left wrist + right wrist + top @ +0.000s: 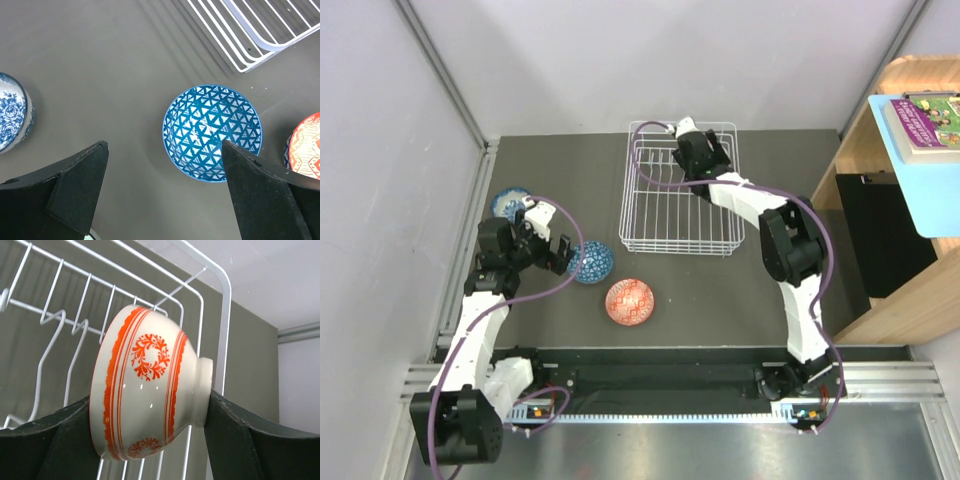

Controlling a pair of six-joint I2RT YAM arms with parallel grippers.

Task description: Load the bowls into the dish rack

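Here the right gripper [703,152] hangs over the far end of the dish rack [680,249], its fingers clamped on an orange-striped bowl [145,395] turned on its side, rim against one finger and foot ring against the other. The bowl seems clear of the wires, though that is hard to judge. The left gripper [164,146] stands wide open above a blue triangle-patterned bowl [210,130] on the table [740,300], between a blue floral bowl [12,112] and an orange-red bowl [630,301].
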